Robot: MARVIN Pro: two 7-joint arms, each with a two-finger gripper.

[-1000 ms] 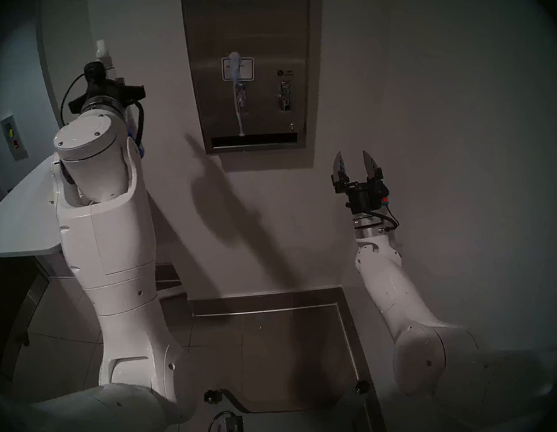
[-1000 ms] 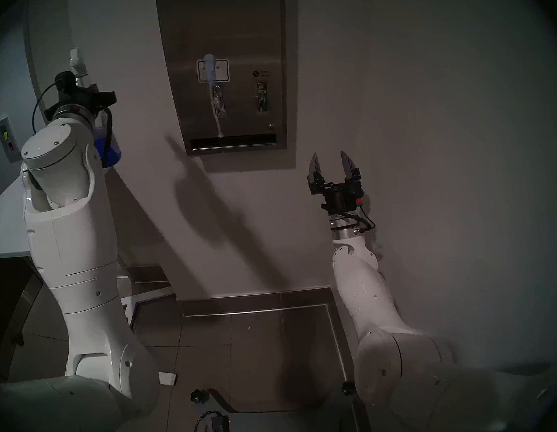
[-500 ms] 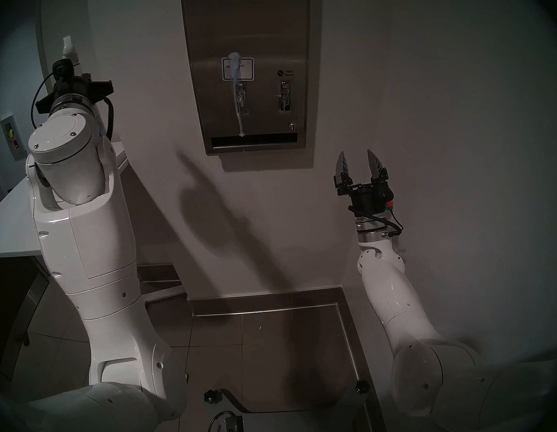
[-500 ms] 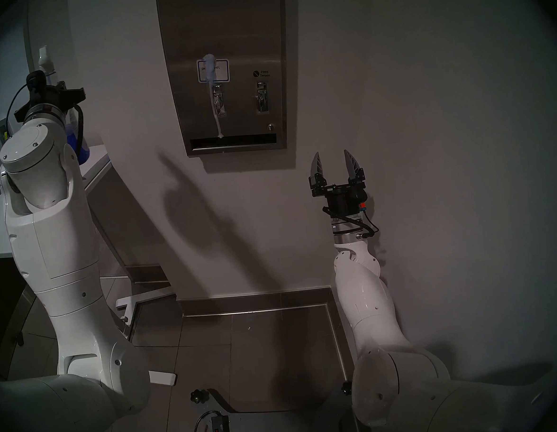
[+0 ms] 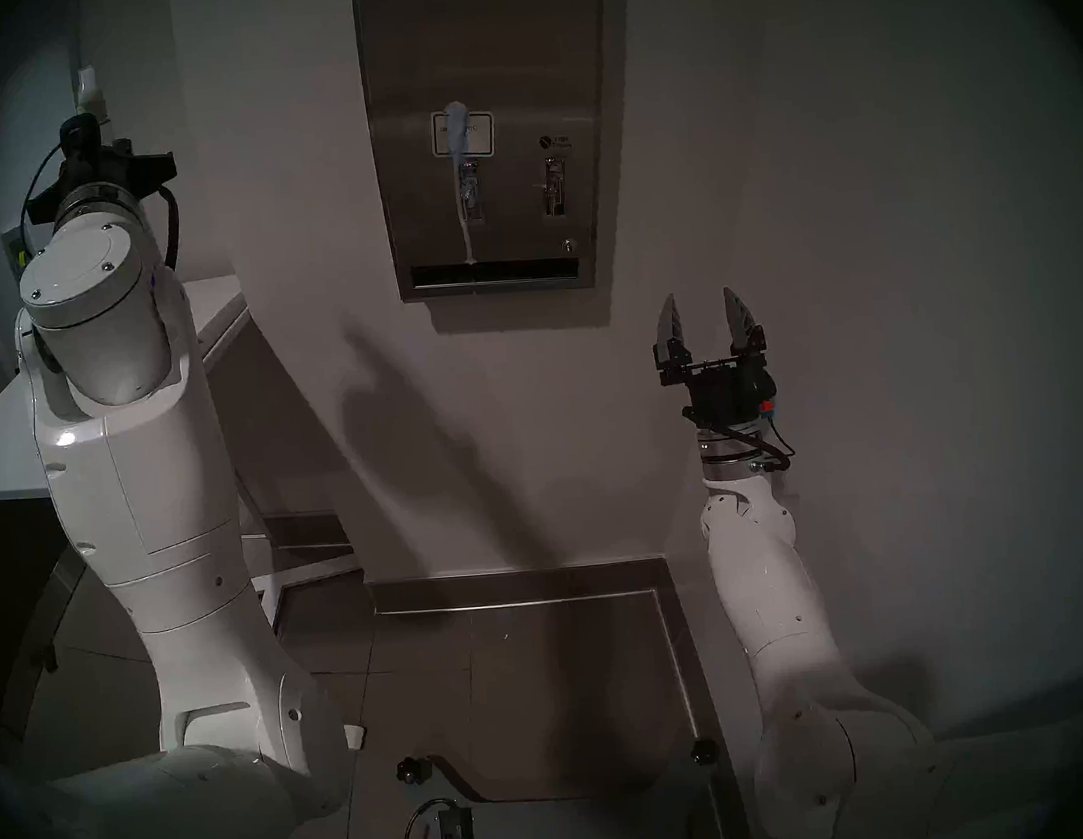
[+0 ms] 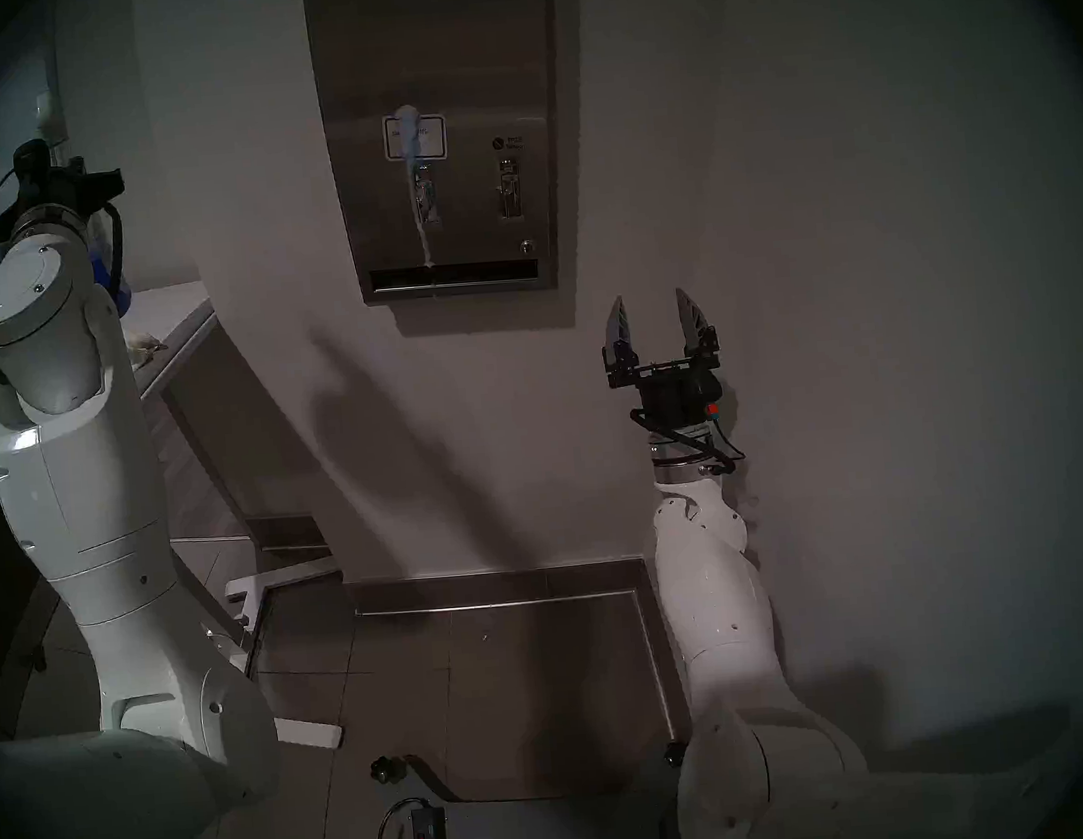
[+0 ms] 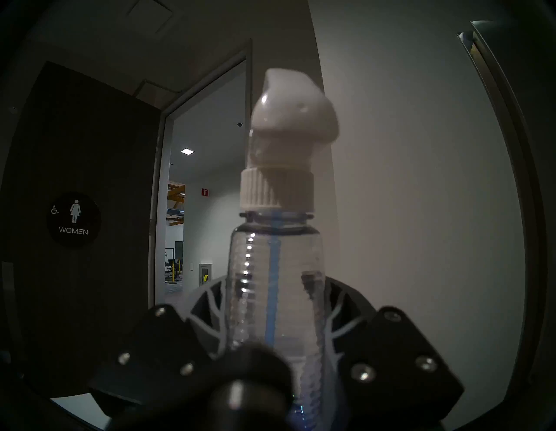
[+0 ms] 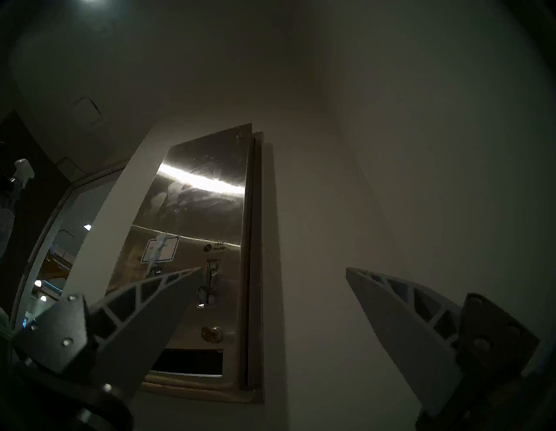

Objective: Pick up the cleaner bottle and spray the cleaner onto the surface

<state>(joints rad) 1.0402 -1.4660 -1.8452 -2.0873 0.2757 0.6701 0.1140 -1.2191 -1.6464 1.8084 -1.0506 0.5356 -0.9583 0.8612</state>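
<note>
We've got the cleaner bottle [image 7: 275, 271] clamped at its ribbed clear neck in the left gripper [image 7: 275, 325], high left of the dispenser front [image 5: 482, 61], probably light, slick plastic, while the right gripper [image 5: 704, 311] gapes empty.

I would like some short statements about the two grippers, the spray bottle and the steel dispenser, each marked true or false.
1. The left gripper is shut on the cleaner bottle. True.
2. The right gripper holds a cloth. False: its jaws stand open and empty.
3. A white foam streak runs down the steel dispenser front to its bottom slot. True.
4. The bottle's spray head is blue. False: it is white; only the liquid and the tube inside are blue.
5. The right gripper touches the dispenser. False: in the head views it hangs below and to the right of it, apart.
</note>
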